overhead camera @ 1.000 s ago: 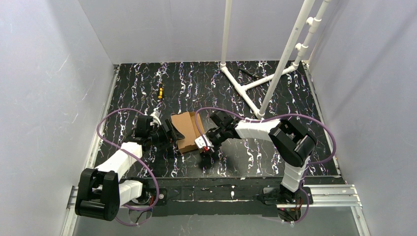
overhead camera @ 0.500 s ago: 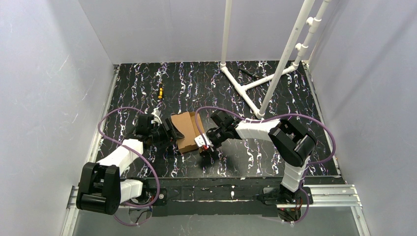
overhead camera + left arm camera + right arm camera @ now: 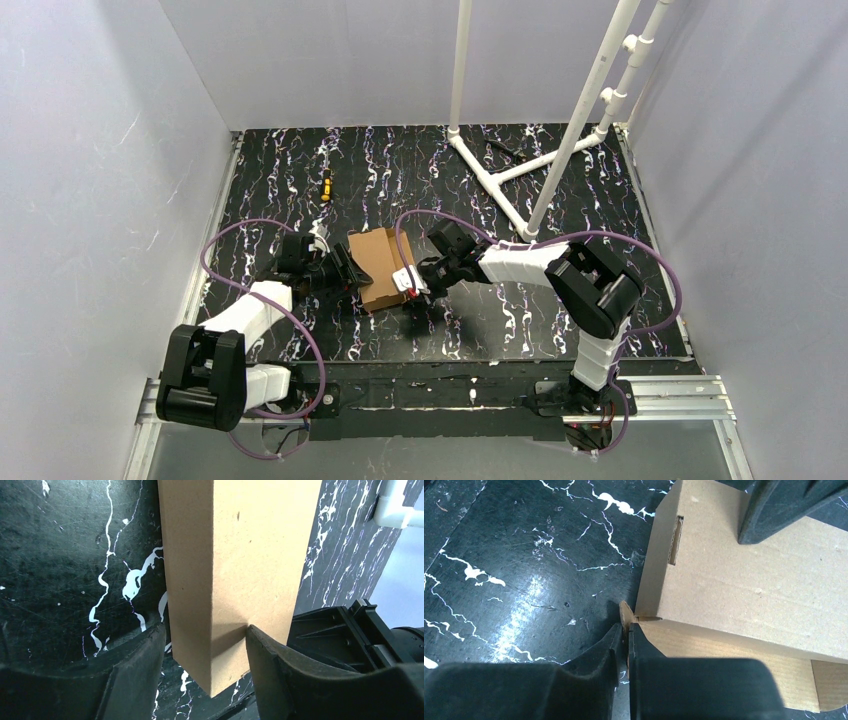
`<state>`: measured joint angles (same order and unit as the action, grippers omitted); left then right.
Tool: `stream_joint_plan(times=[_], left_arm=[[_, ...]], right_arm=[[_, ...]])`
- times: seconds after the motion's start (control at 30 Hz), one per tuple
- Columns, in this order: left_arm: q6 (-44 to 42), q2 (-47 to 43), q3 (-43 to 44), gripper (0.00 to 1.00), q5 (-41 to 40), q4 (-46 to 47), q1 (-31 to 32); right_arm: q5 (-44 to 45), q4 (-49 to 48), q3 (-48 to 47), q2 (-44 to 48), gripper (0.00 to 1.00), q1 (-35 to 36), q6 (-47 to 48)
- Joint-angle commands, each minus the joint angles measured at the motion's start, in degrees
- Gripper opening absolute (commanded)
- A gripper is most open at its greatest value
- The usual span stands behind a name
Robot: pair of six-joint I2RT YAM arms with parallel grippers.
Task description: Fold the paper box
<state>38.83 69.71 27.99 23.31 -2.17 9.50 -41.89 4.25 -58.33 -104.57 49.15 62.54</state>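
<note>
The paper box (image 3: 377, 266) is a small brown cardboard box lying on the black marbled table between the two arms. My left gripper (image 3: 345, 272) straddles its left end. In the left wrist view the box (image 3: 235, 555) sits between the fingers of my left gripper (image 3: 205, 635), which is still closing. My right gripper (image 3: 411, 284) is at the box's right end. In the right wrist view my right gripper (image 3: 625, 627) is shut on a thin cardboard flap edge (image 3: 625, 611) at the box's (image 3: 734, 575) lower corner.
A white PVC pipe frame (image 3: 520, 170) stands at the back right of the table. A small yellow and black object (image 3: 324, 185) lies at the back left. Grey walls enclose the table on three sides. Purple cables loop over both arms.
My right gripper has closed on the box's flap. My left arm's elbow has drawn in a little. The box has barely moved.
</note>
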Motion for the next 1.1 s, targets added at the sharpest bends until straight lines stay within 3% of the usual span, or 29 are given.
stream_joint_plan(times=[0.0, 0.3, 1.07], left_arm=[[-0.70, 0.67, 1.45, 0.57, -1.28, -1.28, -0.27], [-0.62, 2.09, 1.54, 0.48, -1.86, -1.32, -0.27], [-1.05, 4.05, 2.24, 0.47, -1.73, -1.61, -0.27]], right_arm=[[0.02, -1.39, 0.04, -1.02, 0.13, -0.21, -3.70], [-1.12, -0.83, 0.32, -1.49, 0.05, -1.96, -5.63], [-5.90, 1.29, -2.43, -5.86, 0.01, -4.64, -13.45]])
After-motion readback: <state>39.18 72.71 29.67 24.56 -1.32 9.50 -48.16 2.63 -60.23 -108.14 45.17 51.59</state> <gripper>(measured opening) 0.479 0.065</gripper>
